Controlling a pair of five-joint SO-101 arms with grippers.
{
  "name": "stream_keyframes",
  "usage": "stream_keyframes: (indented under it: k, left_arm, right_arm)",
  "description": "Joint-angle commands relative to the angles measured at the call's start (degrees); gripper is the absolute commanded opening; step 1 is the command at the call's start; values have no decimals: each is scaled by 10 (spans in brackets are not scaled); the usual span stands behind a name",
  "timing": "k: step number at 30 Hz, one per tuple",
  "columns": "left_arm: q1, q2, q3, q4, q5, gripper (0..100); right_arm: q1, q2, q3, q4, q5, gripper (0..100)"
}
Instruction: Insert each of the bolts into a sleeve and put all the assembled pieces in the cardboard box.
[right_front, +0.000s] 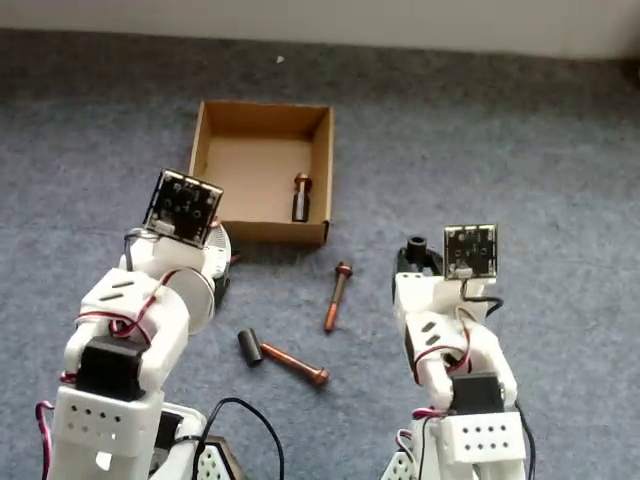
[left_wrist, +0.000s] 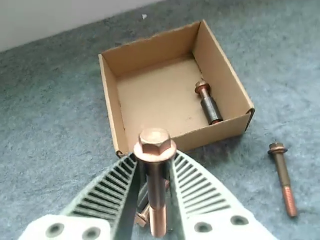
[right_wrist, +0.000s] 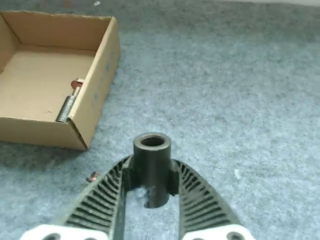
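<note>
My left gripper (left_wrist: 154, 161) is shut on a copper bolt (left_wrist: 155, 144), head up, just in front of the cardboard box (left_wrist: 215, 132). My right gripper (right_wrist: 151, 170) is shut on a black sleeve (right_wrist: 152, 146) held upright with its bore facing up, to the right of the box (right_front: 265, 232). Inside the box, against its right wall, lies one assembled bolt and sleeve (right_front: 301, 197). A loose bolt (right_front: 338, 296) lies on the carpet between the arms. Nearer the front, a black sleeve (right_front: 249, 347) and another bolt (right_front: 295, 364) lie side by side.
Grey carpet covers the whole work area. The box (right_wrist: 97, 85) is open at the top, and most of its floor is bare. A pale wall runs along the far edge. The left arm (right_front: 130, 330) and right arm (right_front: 455, 360) stand at the front.
</note>
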Motion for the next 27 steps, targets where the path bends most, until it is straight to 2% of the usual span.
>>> stream_keyframes:
  k: [1,8,14,25,27]
  left_arm:
    - [17,-69,21,-31,47,5]
    - [47,-226,157,-98,57,5]
    - [62,-362,221,-111,58,5]
    - [126,-350,181,-144,59,5]
    - [130,-350,167,-144,64,5]
  right_arm:
    - [-27,-91,7,26,4,6]
    - [-87,-199,13,94,4,6]
    - [-141,-198,13,95,4,6]
    - [-278,-198,15,94,5,7]
    - [-300,-198,15,94,27,7]
